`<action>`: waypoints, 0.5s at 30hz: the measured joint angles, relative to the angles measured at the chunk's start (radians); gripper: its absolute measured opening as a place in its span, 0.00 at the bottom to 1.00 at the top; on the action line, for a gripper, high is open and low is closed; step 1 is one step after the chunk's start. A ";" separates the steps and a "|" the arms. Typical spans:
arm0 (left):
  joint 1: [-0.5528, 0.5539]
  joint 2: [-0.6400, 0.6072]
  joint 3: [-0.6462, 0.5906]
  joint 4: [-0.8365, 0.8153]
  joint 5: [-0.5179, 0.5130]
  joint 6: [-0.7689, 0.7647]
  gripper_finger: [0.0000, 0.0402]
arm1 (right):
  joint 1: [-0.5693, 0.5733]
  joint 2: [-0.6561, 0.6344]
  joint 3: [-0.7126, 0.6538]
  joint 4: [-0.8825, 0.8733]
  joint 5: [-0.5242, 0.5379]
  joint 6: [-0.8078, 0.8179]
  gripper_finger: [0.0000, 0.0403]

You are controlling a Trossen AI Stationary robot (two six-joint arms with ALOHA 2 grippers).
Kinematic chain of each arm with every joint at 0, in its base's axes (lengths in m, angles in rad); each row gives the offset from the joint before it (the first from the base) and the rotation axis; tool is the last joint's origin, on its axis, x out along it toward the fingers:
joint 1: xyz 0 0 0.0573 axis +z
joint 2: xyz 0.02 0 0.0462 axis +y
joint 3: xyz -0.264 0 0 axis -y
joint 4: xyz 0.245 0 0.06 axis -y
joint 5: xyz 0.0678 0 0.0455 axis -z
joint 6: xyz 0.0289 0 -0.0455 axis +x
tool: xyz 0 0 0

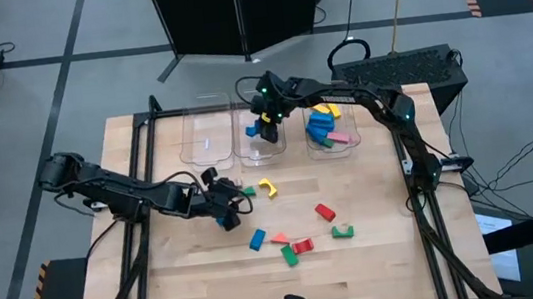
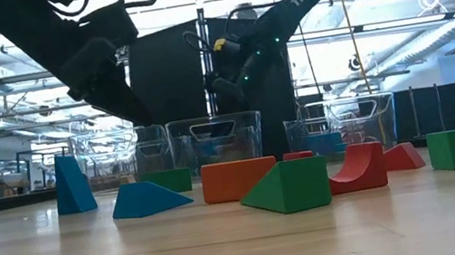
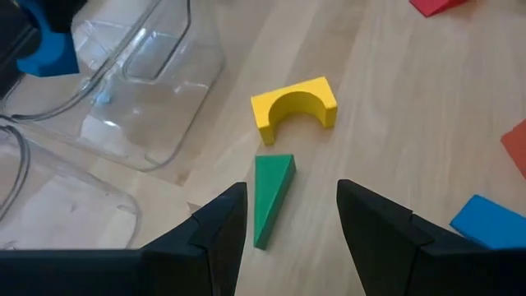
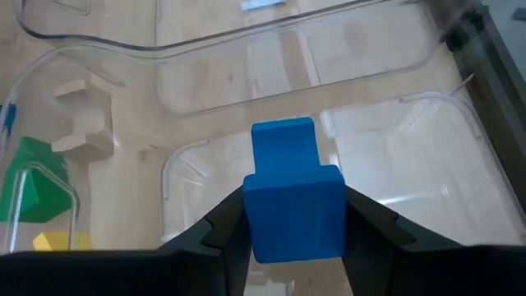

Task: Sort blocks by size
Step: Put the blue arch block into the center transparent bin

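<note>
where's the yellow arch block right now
The yellow arch block lies mid-table in the high view, beside a green wedge, ahead of the open left gripper.

1. Pale wooden table [image 1: 379,257], visible grain, smooth matt finish.
2. Clear glossy plastic bins [image 4: 394,123], catching reflections.
3. Painted blocks [image 3: 294,107], smooth, slight sheen.
4. Matt dark plastic fingers [image 3: 218,230].

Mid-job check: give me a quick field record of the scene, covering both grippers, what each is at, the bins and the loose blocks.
left gripper: open, low over the table, short of the green wedge
nearby: yellow arch just beyond the wedge
right gripper: over the middle bin, blue block between its fingers
left bin: no blocks visible
right bin: several blocks inside
loose blocks: scattered on the table
</note>
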 joint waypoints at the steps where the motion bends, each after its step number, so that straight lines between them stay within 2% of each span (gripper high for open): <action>1: 0.001 0.000 0.000 0.000 -0.008 0.000 0.48 | 0.000 0.001 0.000 0.000 0.001 -0.002 0.36; 9: 0.005 0.000 0.000 0.024 -0.086 0.003 0.48 | 0.000 0.002 0.000 -0.002 0.002 -0.008 0.37; 15: 0.005 0.000 0.000 0.027 -0.090 0.004 0.48 | 0.000 0.002 0.000 -0.003 0.002 -0.011 0.40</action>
